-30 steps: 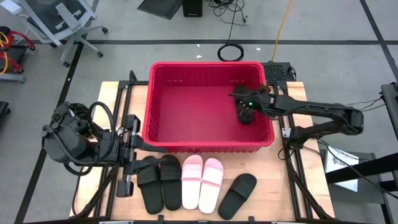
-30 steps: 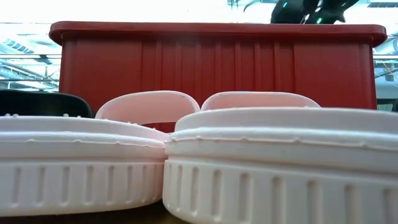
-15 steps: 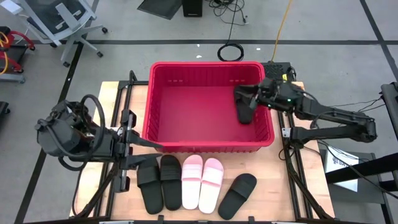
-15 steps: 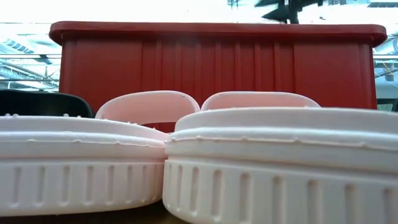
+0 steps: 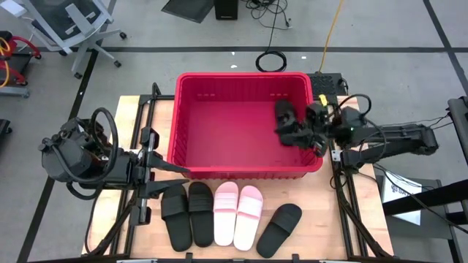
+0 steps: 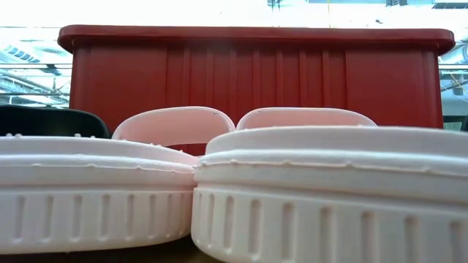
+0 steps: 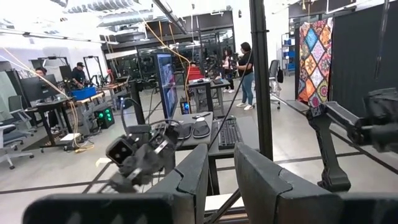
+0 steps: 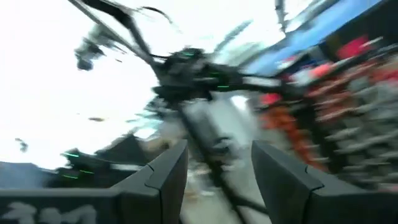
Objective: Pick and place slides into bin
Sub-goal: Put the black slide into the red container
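Observation:
The red bin (image 5: 219, 164) stands mid-table; it also fills the back of the low view (image 6: 256, 73). One black slide (image 5: 283, 115) lies inside it by the right wall. On the table in front lie two black slides (image 5: 188, 212), two pink slides (image 5: 238, 213) (image 6: 329, 190) and one more black slide (image 5: 279, 229). My right gripper (image 5: 296, 137) (image 8: 217, 149) is open and empty over the bin's right end, just near of the slide inside. My left gripper (image 5: 181, 171) (image 7: 221, 152) is slightly open and empty at the bin's front left corner.
Dark frame rails (image 5: 146, 146) run along both sides of the wooden table (image 5: 329, 219). Beyond the table are a chair (image 5: 73, 25), floor cables (image 5: 272, 60) and, in the left wrist view, desks and people (image 7: 245, 68) far off.
My right arm has drawn back toward the table's right edge and turned, leaving the low view's top; its wrist view is blurred. The black slide stays in the bin. My left gripper has barely moved at the bin's front left corner.

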